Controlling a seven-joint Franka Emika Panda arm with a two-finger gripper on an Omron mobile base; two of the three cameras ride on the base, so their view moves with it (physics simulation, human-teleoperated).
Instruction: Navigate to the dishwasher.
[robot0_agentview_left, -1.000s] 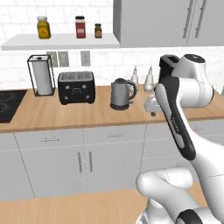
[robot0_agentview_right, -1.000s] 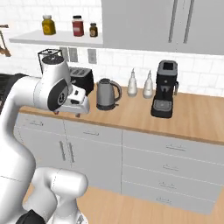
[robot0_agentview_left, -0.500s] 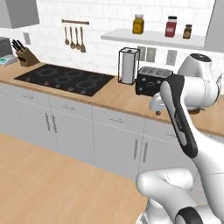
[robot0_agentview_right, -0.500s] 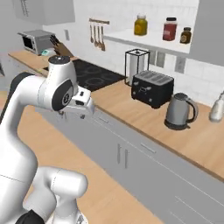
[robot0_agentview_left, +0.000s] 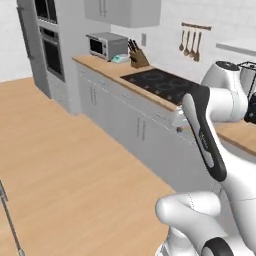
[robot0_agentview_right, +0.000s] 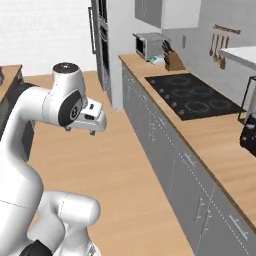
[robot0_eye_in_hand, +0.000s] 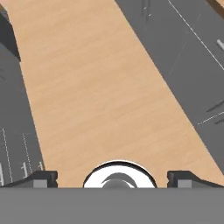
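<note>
Dishwasher front could not be picked out for certain among the grey fronts of the long counter run (robot0_agentview_left: 150, 132); which panel it was, I cannot tell. One wide wooden floor (robot0_agentview_left: 65, 165) took up most of the left base view and ran between that run and a second grey cabinet block (robot0_eye_in_hand: 15, 131) seen in the hand view. One tall oven tower (robot0_agentview_left: 50, 50) stood at the far end of the run, with two dark glass doors stacked in it. One black cooktop (robot0_agentview_right: 192, 95) lay set into the wooden counter, and five rings could be counted on it. One microwave (robot0_agentview_left: 105, 46) sat on the counter near the tower, with one knife block (robot0_agentview_left: 137, 57) just beside it. Four utensils (robot0_agentview_left: 192, 42) hung from a rail on the wall above the cooktop. The gripper (robot0_eye_in_hand: 113, 180) pointed down at the floor, its two fingertips (robot0_eye_in_hand: 43, 178) spread wide apart with nothing between them.
</note>
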